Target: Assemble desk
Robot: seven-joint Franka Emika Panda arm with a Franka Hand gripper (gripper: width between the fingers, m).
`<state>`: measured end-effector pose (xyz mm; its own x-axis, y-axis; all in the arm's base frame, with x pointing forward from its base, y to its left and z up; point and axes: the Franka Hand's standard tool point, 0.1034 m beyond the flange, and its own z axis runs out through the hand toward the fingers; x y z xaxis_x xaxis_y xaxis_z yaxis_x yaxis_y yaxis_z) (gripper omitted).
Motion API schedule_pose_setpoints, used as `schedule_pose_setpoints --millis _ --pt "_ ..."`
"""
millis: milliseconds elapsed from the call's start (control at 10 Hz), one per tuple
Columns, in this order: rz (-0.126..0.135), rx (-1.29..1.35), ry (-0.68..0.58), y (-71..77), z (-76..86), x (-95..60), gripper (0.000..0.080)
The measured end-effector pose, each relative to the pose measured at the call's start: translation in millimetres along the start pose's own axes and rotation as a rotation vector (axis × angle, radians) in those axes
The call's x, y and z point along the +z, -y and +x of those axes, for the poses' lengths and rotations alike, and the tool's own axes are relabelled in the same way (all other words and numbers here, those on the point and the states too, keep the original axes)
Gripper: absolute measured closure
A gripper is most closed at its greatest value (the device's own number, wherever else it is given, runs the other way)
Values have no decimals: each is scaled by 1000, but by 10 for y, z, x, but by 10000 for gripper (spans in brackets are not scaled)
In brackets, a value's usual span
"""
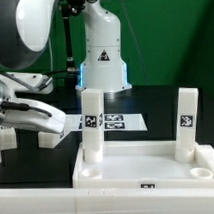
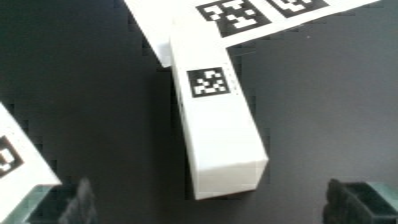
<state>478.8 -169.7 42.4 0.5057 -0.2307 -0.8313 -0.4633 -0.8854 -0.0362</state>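
Observation:
The white desk tabletop (image 1: 117, 163), a tray with a raised rim, lies at the front. Two white square legs stand upright in its far corners, one on the exterior view's left (image 1: 91, 121) and one on the right (image 1: 185, 118). A loose leg (image 2: 217, 130) with a tag lies flat on the black table. My gripper (image 2: 214, 206) is open and hovers above this leg's near end, one dark finger (image 2: 63, 205) on each side of it, not touching. In the exterior view my gripper (image 1: 48, 123) hangs at the left over that leg (image 1: 47, 138).
The marker board (image 1: 113, 122) lies flat behind the tabletop and shows in the wrist view (image 2: 258, 18) beyond the loose leg's far end. Another tagged white part (image 1: 5, 136) lies at the far left, its edge in the wrist view (image 2: 9, 150).

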Motion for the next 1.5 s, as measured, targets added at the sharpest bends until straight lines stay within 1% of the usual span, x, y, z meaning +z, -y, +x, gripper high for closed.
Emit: schedule_pose_setpoints --millis 100,500,600,700,800,900,1000,1100,1300,1400,1500 --pt "1 -23 -7 1 13 18 151" --pt "-4 -22 -25 -1 52 4 151" --pt "-11 -61 -51 48 68 12 151" --pt "-9 -67 -40 75 20 48 151" --pt "-4 -56 -11 34 21 83 151" --pt "-5 -55 -20 25 54 77 151" --pt "-3 -55 3 26 21 108 151" --pt "3 -47 89 1 -33 221 151" --pt "-2 -27 202 -8 -23 284 151" --pt "-8 -23 215 1 6 303 151" --pt "-17 -27 190 33 40 278 151"
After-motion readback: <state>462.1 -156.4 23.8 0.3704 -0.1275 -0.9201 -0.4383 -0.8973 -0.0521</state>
